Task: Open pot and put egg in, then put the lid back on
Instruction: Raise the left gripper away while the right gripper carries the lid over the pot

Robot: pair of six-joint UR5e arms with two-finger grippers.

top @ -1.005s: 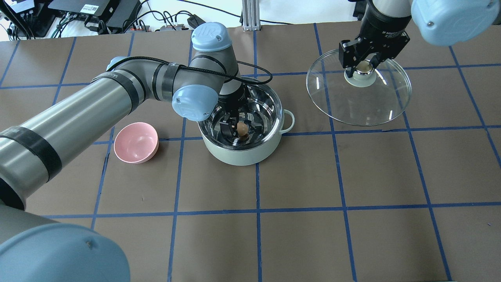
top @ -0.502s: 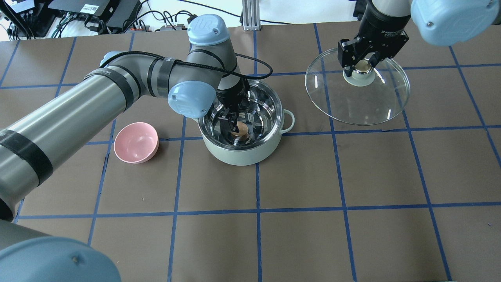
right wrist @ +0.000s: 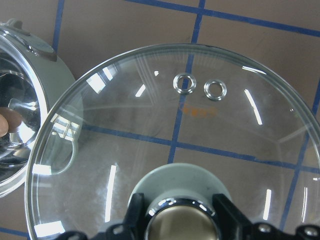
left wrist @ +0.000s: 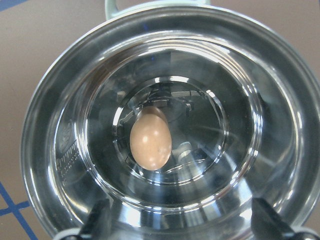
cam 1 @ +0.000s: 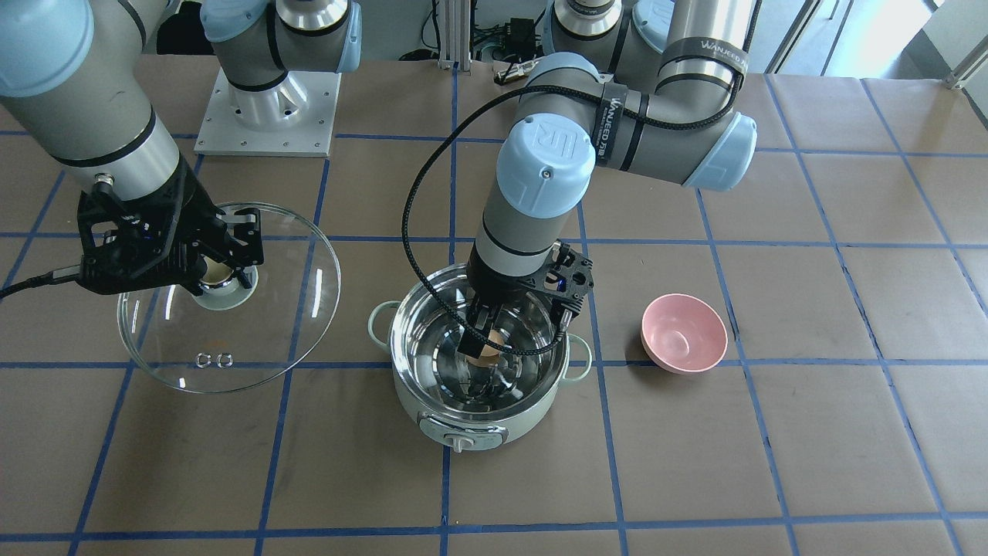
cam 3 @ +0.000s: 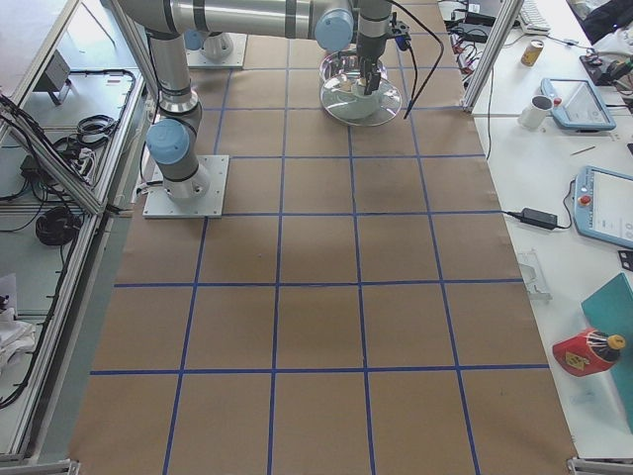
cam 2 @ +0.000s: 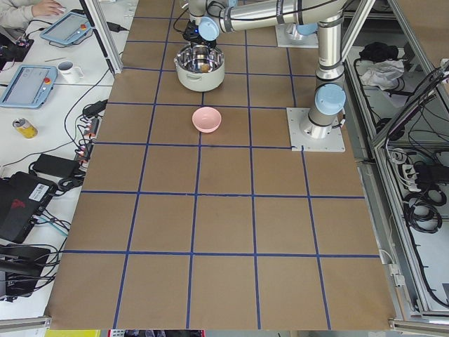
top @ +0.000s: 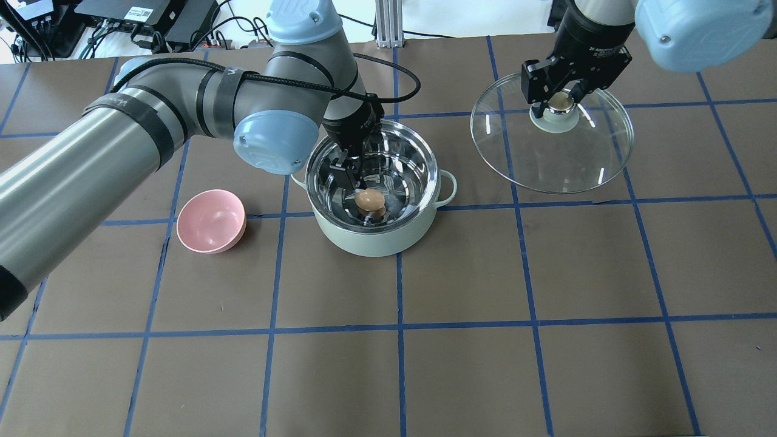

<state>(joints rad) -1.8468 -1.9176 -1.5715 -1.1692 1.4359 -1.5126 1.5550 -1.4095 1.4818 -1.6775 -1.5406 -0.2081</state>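
Observation:
The mint-green pot (top: 377, 241) stands open at the table's middle, its steel inside showing. On its floor lies the tan egg (top: 369, 199) on its side, with nothing touching it. My left gripper (top: 346, 175) hangs open inside the rim just behind the egg; in the left wrist view the egg (left wrist: 150, 138) lies well ahead of both fingertips (left wrist: 98, 223). The clear glass lid (top: 549, 152) is off to the pot's right. My right gripper (top: 559, 100) is shut on its beige knob (right wrist: 182, 226).
A pink bowl (top: 211, 220) sits on the table left of the pot. Brown paper with a blue tape grid covers the table. Cables and electronics lie beyond the far edge (top: 152, 24).
My left gripper has stayed open and drawn straight up. The egg stayed on the pot floor. The lid shifted only slightly.

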